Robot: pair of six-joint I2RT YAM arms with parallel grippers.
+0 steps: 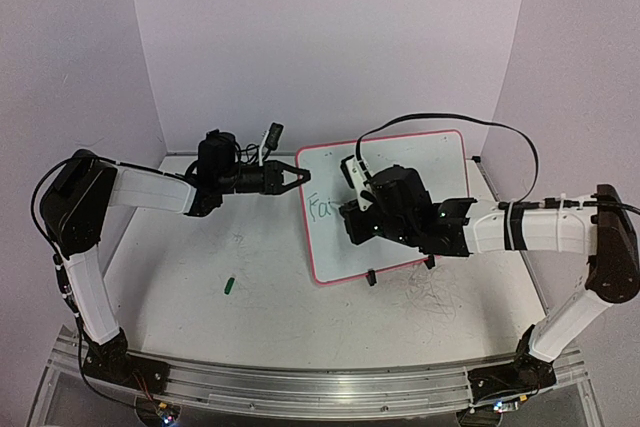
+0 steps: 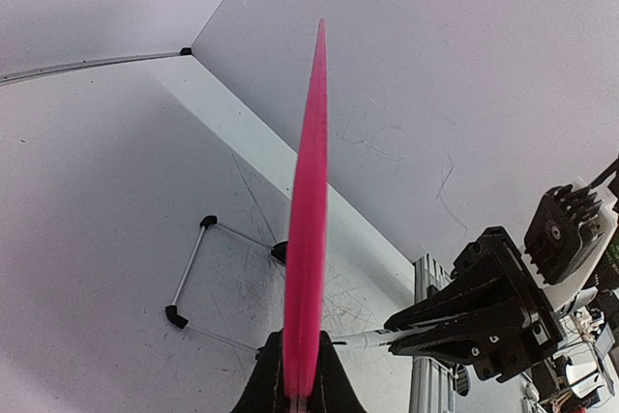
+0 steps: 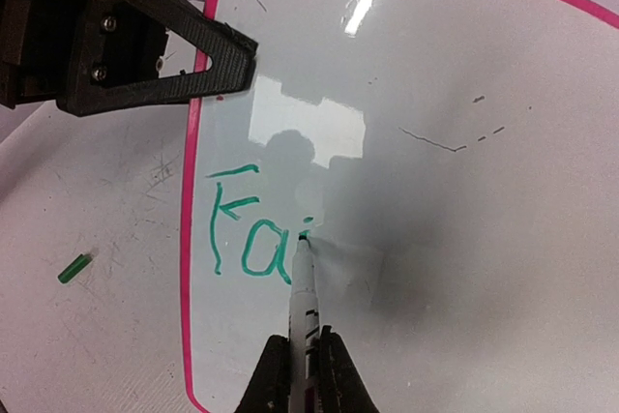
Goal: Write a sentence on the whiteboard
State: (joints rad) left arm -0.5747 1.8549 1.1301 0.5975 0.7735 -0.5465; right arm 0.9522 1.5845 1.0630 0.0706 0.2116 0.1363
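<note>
— Since only "Fai" shows in green, how much of the sentence [image 3: 247, 234] would you call done?
— Barely a start, I judge. Three letters sit by the left edge of the whiteboard [image 1: 410, 157]. The rest of its face is bare but for a few faint old strokes, so nearly all the words are left to write.
— Who is writing?
— The right pincer [image 3: 302, 360], reaching in from the whiteboard's right side, is clamped on a marker [image 3: 303, 287]. Its tip touches the board just at the "i".
— And the board itself?
— Two black clip feet show at its near edge. The left pincer [image 1: 293, 178] is closed on its pink frame, on the left edge toward the far corner, apparently steadying it.
— What lies around it?
— A small green cap [image 1: 229, 285] lies on the surface [image 1: 260, 247], well apart to the whiteboard's near left. Grey scuffs [image 1: 440, 297] mark the surface to its near right. Beyond the whiteboard stand plain pale walls [image 1: 330, 37].
</note>
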